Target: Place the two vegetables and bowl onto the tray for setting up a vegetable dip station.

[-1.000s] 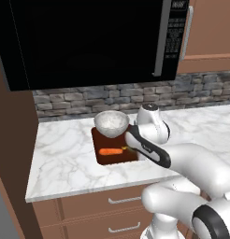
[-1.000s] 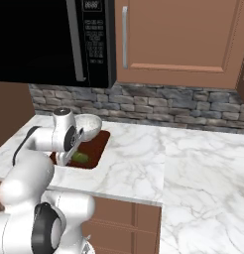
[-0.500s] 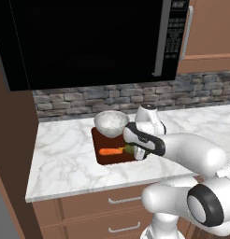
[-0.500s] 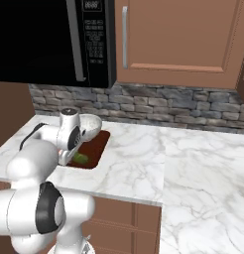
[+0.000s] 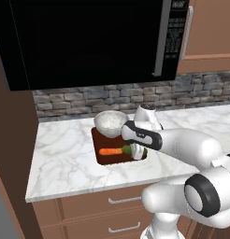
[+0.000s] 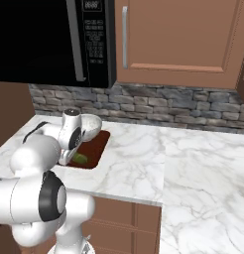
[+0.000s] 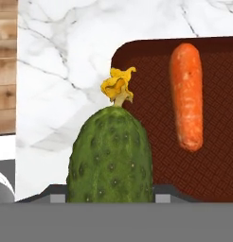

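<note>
Basically the last item is going down. The gripper (image 5: 137, 152) sits low over the right end of the tray (image 5: 107, 160), and in the hand view the cucumber (image 7: 111, 156) stands right between the finger tips, so I read it as clamped on the cucumber, though the tips themselves are mostly hidden behind it. In the right base view the cucumber (image 6: 79, 158) shows at the near side of the tray (image 6: 96, 149), partly behind the arm; I cannot tell if it rests on the tray floor or hangs just above.

The carrot (image 5: 110, 151) already lies flat on the tray, just left of the cucumber. The bowl (image 5: 110, 122) sits at the far end of the tray, seemingly on it, on the marble counter (image 5: 65, 158).

Risks from here:
- The cucumber is close to the tray's near-right rim. Let go while it overhangs and it could roll off onto the counter.
- It is round, so a drop from height likely makes it roll, maybe into the carrot (image 7: 187, 97) and nudge it.
- Opening while tilted may flick it sideways.
- Lifting out carelessly, the fingers could drag it or catch the low rim and shift the tray.
</note>
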